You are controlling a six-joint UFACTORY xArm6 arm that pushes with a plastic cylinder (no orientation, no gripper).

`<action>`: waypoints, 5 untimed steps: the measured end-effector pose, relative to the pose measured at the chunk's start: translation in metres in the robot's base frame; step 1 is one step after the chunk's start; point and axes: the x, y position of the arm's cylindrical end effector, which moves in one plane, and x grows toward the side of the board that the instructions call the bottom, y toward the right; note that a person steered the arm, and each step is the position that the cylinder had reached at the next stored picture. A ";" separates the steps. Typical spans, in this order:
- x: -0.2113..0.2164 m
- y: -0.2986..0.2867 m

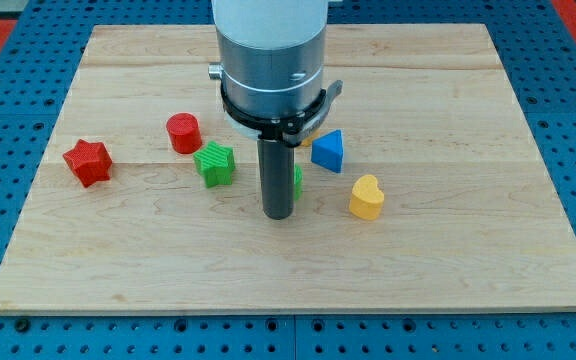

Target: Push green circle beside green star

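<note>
Green circle [297, 180]: mostly hidden behind my tip [278, 214], only a sliver showing at the rod's right edge; touching or not, cannot tell. No pincer fitted. Green star [214, 164]: near, view's left. Blue triangle [328, 150], yellow heart [366, 197]: right. Red cylinder [183, 132], red star [88, 162]: farther left. Wooden board [448, 250] beneath.

red star [88, 162] view's left | red cylinder [183, 132] | blue triangle [329, 150] | yellow heart [366, 197] | wooden board [468, 250]
</note>
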 end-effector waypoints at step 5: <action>-0.026 -0.007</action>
